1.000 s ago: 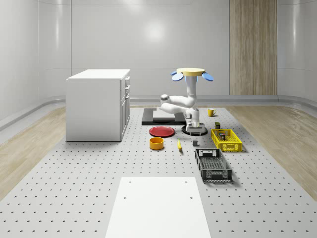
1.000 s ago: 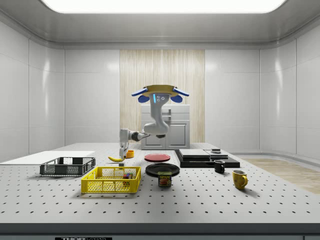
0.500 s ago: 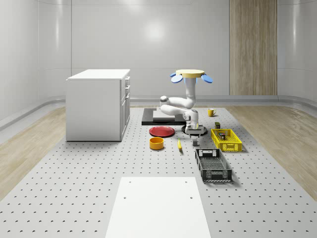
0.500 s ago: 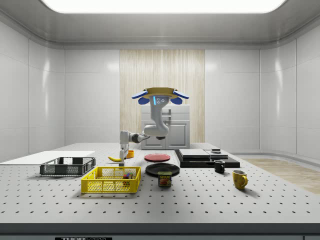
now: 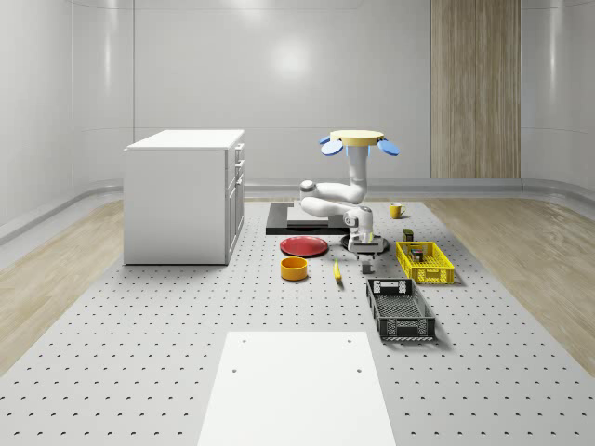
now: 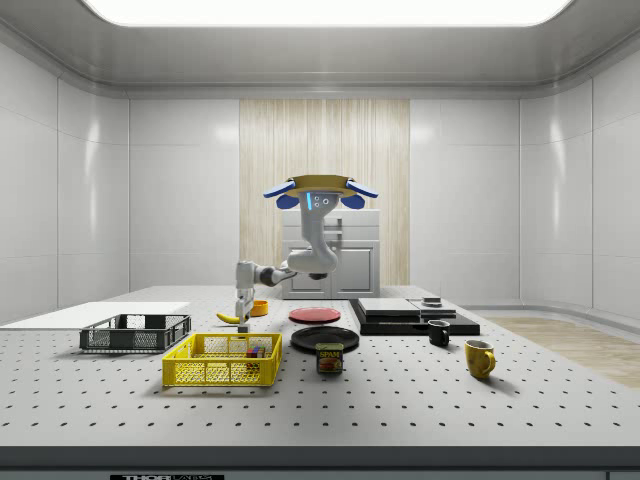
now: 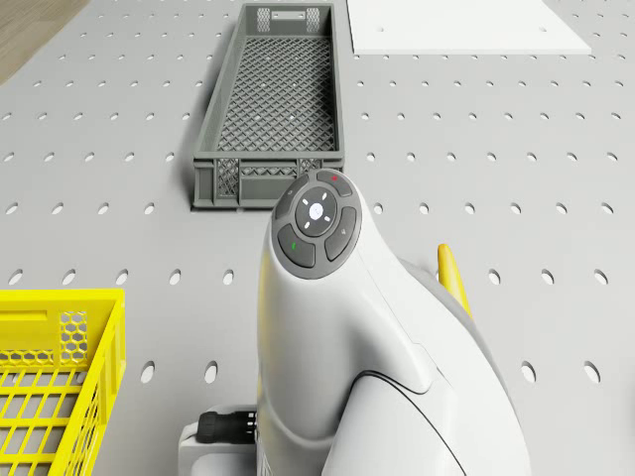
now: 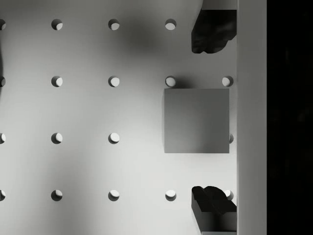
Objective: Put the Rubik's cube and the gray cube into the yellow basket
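in the drone view the arm's own casing point(image 7: 357, 357) covers the tool and whatever lies under it, and the yellow basket point(image 7: 50, 387) runs off the frame edge. from the side, what sits inside the yellow basket point(image 6: 222, 362) is too small to make out. the banana point(image 7: 451, 278) is half hidden behind the arm.

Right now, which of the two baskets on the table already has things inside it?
The yellow plastic basket: small objects sit inside it. The dark gray mesh basket beside it holds nothing.
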